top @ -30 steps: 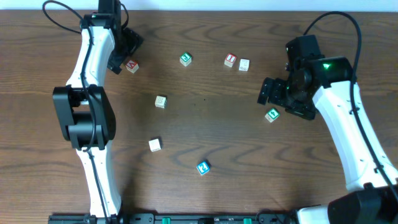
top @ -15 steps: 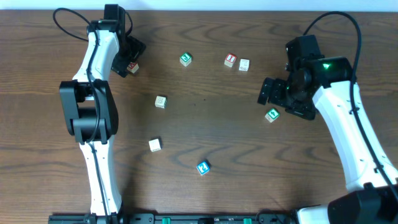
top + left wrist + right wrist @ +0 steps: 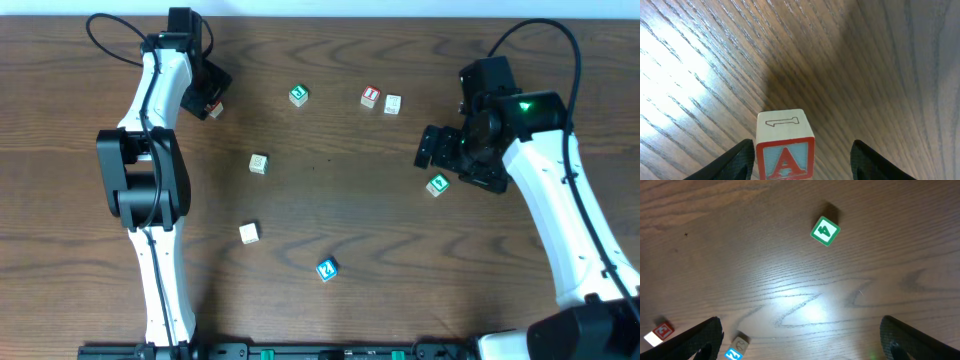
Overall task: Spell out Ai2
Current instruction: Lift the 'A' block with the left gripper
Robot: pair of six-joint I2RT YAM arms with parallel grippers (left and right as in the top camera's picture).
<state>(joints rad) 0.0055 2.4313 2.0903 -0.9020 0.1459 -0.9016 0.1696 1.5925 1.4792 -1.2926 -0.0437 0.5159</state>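
Note:
A red-edged block with the letter A (image 3: 785, 147) sits on the table between the fingers of my left gripper (image 3: 802, 165). The gripper is open: the left finger is next to the block and the right finger stands apart from it. In the overhead view this gripper (image 3: 205, 93) is at the far left, over the A block (image 3: 212, 106). A blue block with a 2 (image 3: 327, 270) lies at the front middle. My right gripper (image 3: 432, 147) is open and empty, with a green block (image 3: 437, 185) just in front of it, also in the right wrist view (image 3: 825, 231).
Other loose blocks lie on the wooden table: a green one (image 3: 298, 95), a red one (image 3: 371, 96) beside a white one (image 3: 393, 103), a beige one (image 3: 259, 163) and a white one (image 3: 249, 233). The left arm's cable loops at the far left edge.
The left arm has swung and its gripper has closed in over the A block, then held still. The right arm and the other blocks have not moved.

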